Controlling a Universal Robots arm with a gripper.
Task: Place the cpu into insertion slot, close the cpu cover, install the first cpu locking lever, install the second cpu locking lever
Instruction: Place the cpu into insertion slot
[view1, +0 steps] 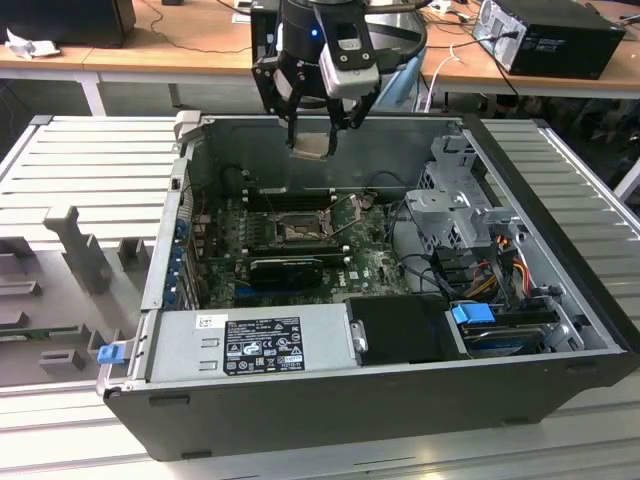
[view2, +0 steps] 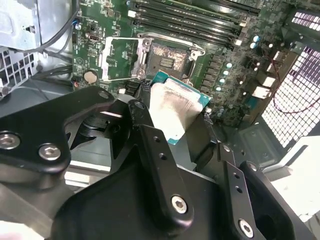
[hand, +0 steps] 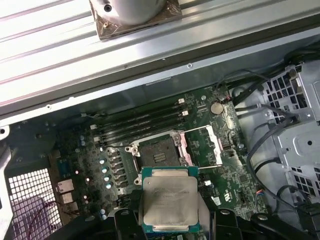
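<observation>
**CPU in the grip, high over the open slot**

Here's the case (view1: 350, 410), lying on its side and wide open. The grey power supply (view1: 250, 345) runs along the wall nearest the exterior camera, and the green motherboard (view1: 370, 265) lies flat on the floor. Above it hangs the gripper (view1: 314, 140), up by the case's far wall in the exterior view and well clear of the motherboard, clenched on the chip's two opposite edges. Down below, the cover (hand: 207, 145) is swung open, lying just beside the slot (hand: 159, 155), whose dark centre is exposed. And there's the cpu (hand: 169, 202). It is held level, silvery face toward the first wrist camera, in the air and apart from the slot.
</observation>
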